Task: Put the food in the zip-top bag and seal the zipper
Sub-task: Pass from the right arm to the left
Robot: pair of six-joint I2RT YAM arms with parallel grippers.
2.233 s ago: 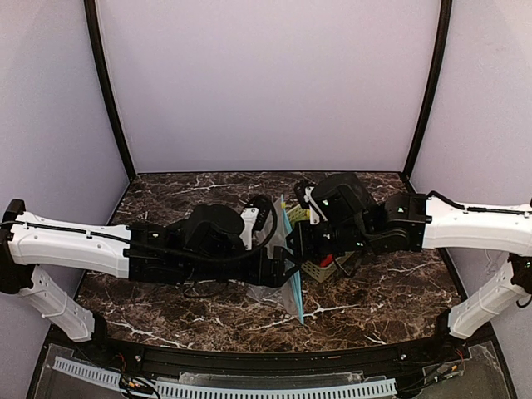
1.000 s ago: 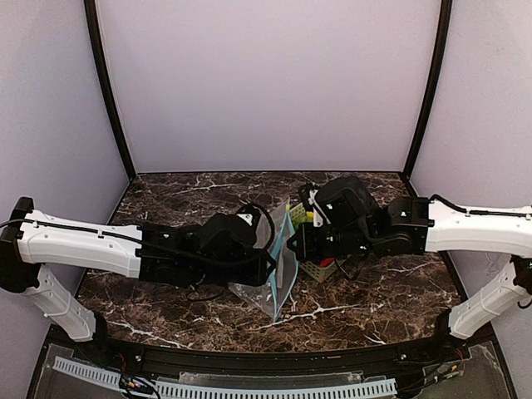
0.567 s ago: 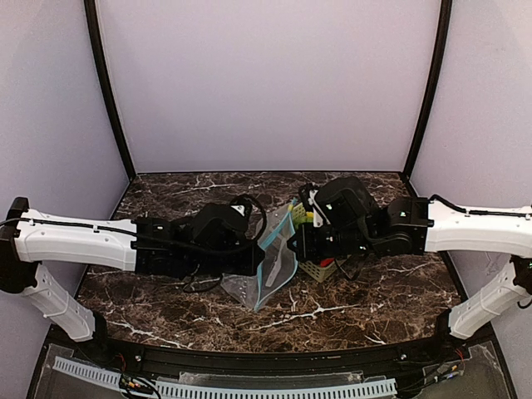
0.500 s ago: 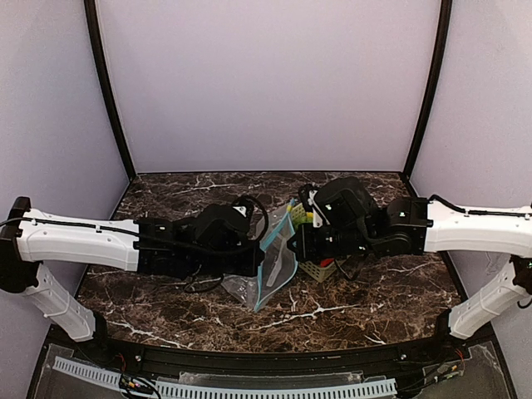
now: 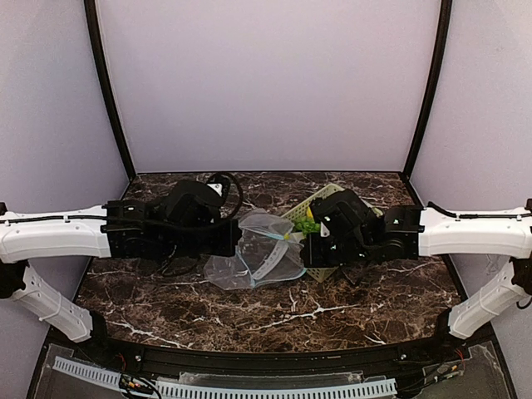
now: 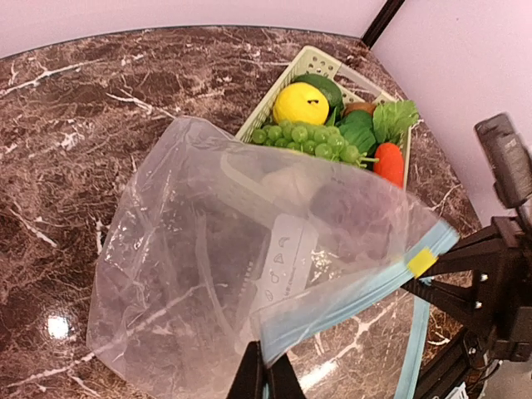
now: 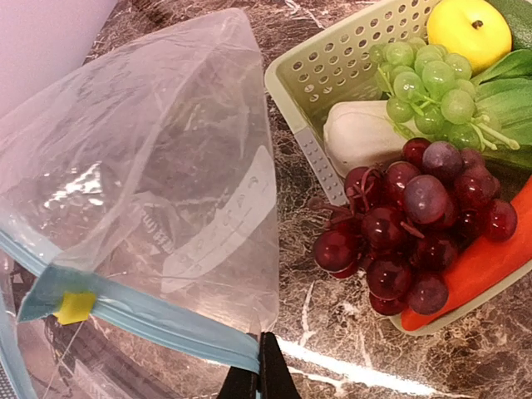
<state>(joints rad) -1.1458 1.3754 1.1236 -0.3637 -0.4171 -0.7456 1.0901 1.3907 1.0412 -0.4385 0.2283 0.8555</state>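
Observation:
The clear zip-top bag [image 5: 263,249] hangs stretched between my two grippers above the marble table, with nothing inside it. My left gripper [image 6: 266,376] is shut on one lip of the teal zipper [image 6: 357,299]. My right gripper [image 7: 261,371] is shut on the other lip of the zipper [image 7: 150,320], near a yellow tab [image 7: 75,306]. The food lies in the pale green basket [image 7: 309,79] just beyond the bag: yellow apple [image 7: 468,23], green grapes [image 7: 424,83], white bulb [image 7: 362,133], purple grapes [image 7: 416,216], red pepper [image 7: 482,266] and leafy green [image 6: 391,120].
The basket [image 5: 326,196] stands at the table's middle right, partly under my right arm [image 5: 465,233]. My left arm [image 5: 75,237] reaches in from the left. Purple walls with black corner posts [image 5: 106,91] close the back and both sides.
My left gripper has shut on the bag's edge and drawn back to the left. The bag has swung from edge-on to spread wide between the grippers. My right gripper has sunk slightly.

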